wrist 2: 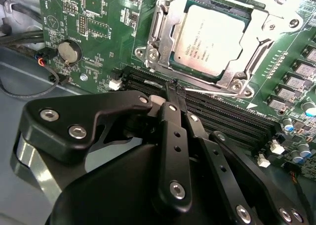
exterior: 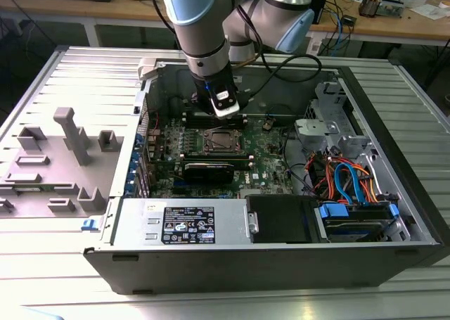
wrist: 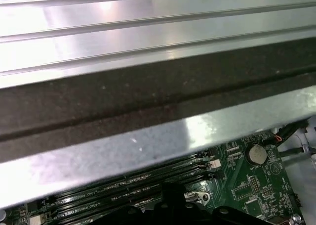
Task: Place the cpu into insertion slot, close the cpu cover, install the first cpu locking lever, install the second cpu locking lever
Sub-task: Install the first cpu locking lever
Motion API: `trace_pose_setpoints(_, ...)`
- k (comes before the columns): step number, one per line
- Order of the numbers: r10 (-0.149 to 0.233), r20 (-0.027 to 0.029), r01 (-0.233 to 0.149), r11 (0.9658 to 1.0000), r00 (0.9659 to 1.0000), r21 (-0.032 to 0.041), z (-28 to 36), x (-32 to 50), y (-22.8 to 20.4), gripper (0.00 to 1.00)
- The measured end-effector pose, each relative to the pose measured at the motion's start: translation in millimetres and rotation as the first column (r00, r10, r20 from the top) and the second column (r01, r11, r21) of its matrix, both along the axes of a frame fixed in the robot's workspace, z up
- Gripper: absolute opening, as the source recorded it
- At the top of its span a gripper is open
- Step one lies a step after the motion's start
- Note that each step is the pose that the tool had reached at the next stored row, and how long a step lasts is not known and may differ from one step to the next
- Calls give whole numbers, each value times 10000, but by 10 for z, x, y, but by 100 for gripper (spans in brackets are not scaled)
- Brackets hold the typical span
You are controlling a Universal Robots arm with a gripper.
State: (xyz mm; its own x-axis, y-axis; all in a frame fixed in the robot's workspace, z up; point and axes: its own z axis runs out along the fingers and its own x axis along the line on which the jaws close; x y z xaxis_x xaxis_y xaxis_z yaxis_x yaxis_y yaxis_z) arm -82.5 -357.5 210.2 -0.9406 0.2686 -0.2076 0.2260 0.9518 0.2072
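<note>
Silver-grey square cpu (wrist 2: 213, 38) seated in metal-rimmed insertion slot (wrist 2: 158, 29), thin metal cpu cover (wrist 2: 232, 76) closed over it. Black pincer (wrist 2: 176, 87), fingers clenched together, hovering just beside socket over black memory slots (wrist 2: 222, 111).

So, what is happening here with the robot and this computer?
A robot arm reaches into an open computer case. Its gripper, fingers together, is at a thin locking lever beside the socket. The cpu already sits in the insertion slot, and the cpu cover lies closed around it.
</note>
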Motion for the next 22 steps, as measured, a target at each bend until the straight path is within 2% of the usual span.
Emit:
trace_pose_setpoints(5, -113, -1, 113, 9999, 9999, -1, -8, -3, 28, 11)
trace_pose_setpoints(9, -231, 0, 231, 9997, 9997, -1, -20, -4, 34, 11)
trace_pose_setpoints(12, -403, -2, 403, 9992, 9992, -2, -39, -4, 35, 11)
trace_pose_setpoints(16, -793, -1, 793, 9969, 9969, -1, -49, -4, 36, 11)
trace_pose_setpoints(22, -848, -1, 848, 9964, 9964, -1, -49, -3, 52, 11)
